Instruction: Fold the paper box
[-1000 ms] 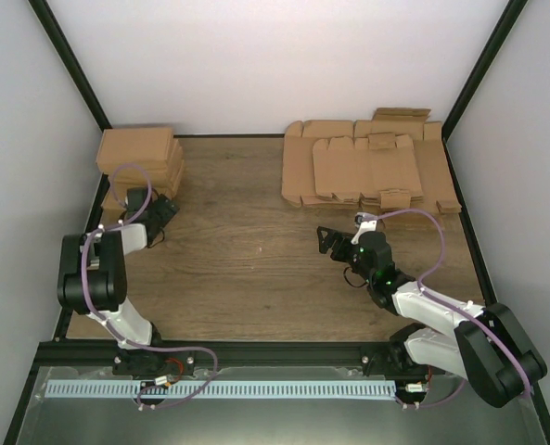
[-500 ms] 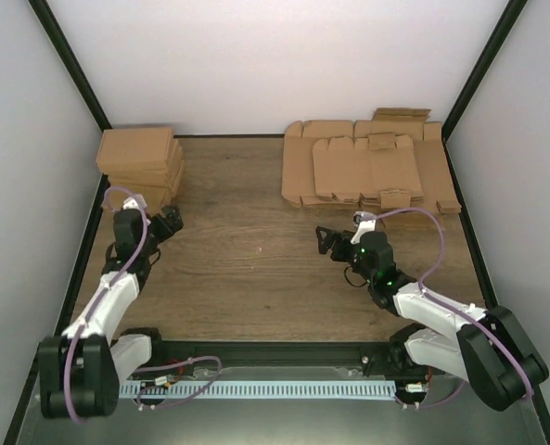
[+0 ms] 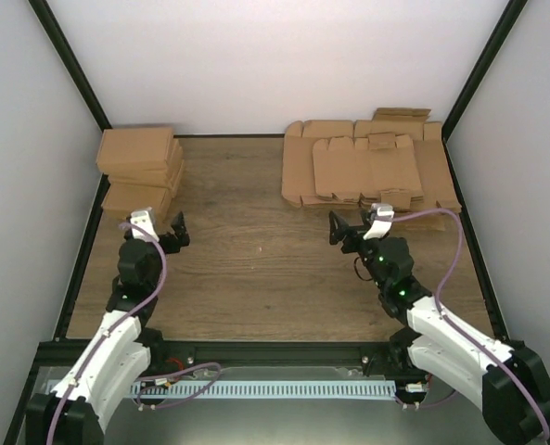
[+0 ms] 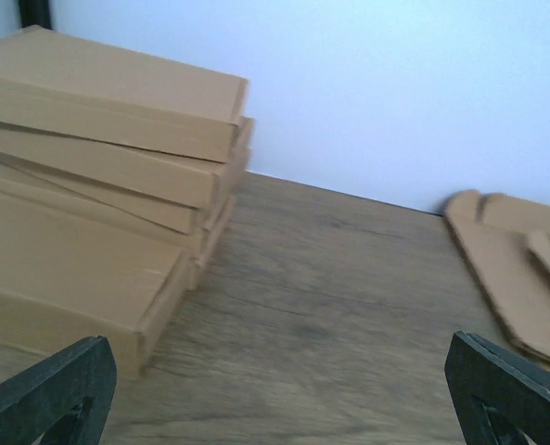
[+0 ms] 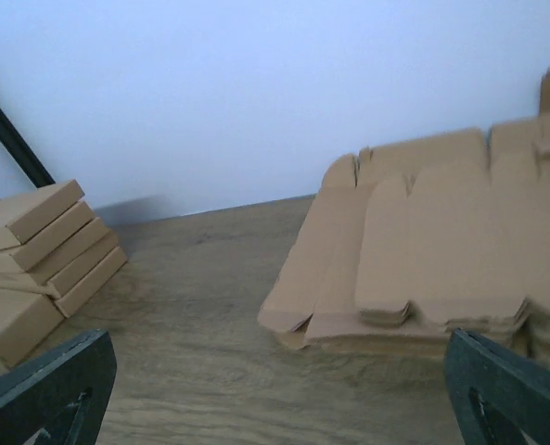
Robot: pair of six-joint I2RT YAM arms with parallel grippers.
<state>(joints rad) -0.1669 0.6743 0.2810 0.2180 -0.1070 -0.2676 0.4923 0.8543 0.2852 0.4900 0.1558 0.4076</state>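
Top external view puts the paper box [image 3: 363, 169] at the far right of the tabletop [image 3: 247, 278]. It is a flat, unfolded, light-brown cardboard piece lying uppermost on a pile of sheets [image 3: 296, 171] of the same brown. It is a long rectangle set crosswise, with faint crease lines dividing it into panels, rounded flaps along its near edge, and a small tab on both the far edge and the near edge. From the right wrist the paper box [image 5: 441, 241] shows as smooth and unmarked, its rounded flaps lying close to the near edge of the sheets under it. Those sheets overlap and are shifted against one another, so their edges stick out to the left, to the right and behind, up to the back wall [image 3: 284, 65]. In the far left corner stands a stack of boxes [image 3: 137, 165], shallow and rectangular, piled slightly askew, with a lower one in front. All are closed, so nothing inside them can be seen. The left fingers [image 4: 52, 389] are spread wide and hold nothing, over bare wood just in front of that stack. The right fingers [image 5: 52, 385] are likewise spread wide and empty, near the pile's near edge, pointed toward it and touching no cardboard.
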